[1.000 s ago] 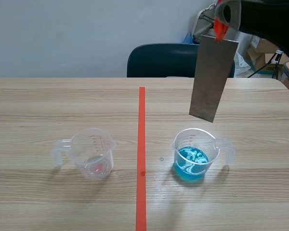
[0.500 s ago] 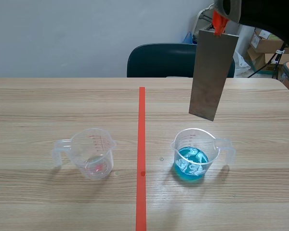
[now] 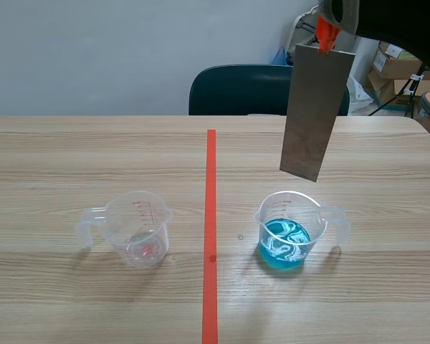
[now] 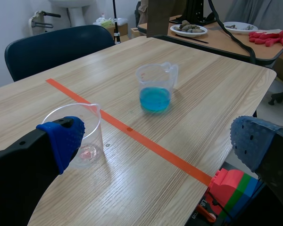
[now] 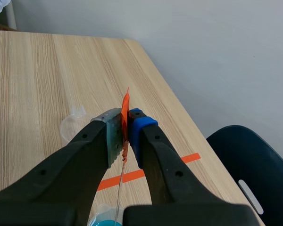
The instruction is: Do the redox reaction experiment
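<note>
The metal plate (image 3: 314,115) hangs tilted at twelve o'clock above the blue-liquid beaker (image 3: 290,233), pinched at its top by the right gripper (image 5: 125,127). Lowered crooked, it could clip the rim and spill the beaker. The left gripper (image 4: 160,139) gapes empty.

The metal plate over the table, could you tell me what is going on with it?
The right gripper holds the metal plate by its orange tab, hanging above the cup of blue liquid and not yet dipped in. The left gripper is open near a clear cup.
</note>
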